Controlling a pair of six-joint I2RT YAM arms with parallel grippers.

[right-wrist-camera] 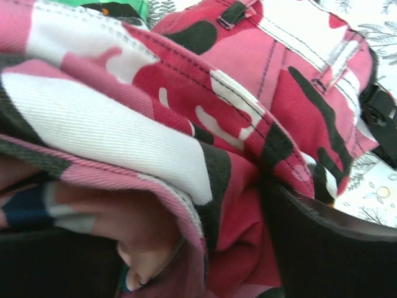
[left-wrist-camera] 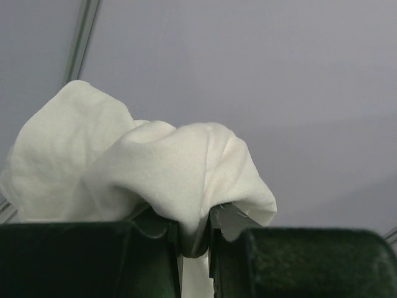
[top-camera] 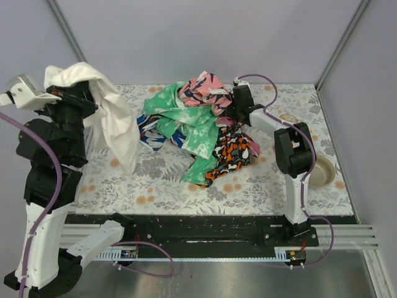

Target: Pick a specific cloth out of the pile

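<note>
Now left end effector [left-wrist-camera: 195, 245] pinches the cloth [left-wrist-camera: 167, 167].

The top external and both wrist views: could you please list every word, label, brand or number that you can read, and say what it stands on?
No readable text in any view.
white cloth: plain, no label showing.
pile: printed patterns only, no letters.
pink camouflage cloth: pattern and stitching, no tag text.
small boards low in the top view: any marking is too small to read.
</note>
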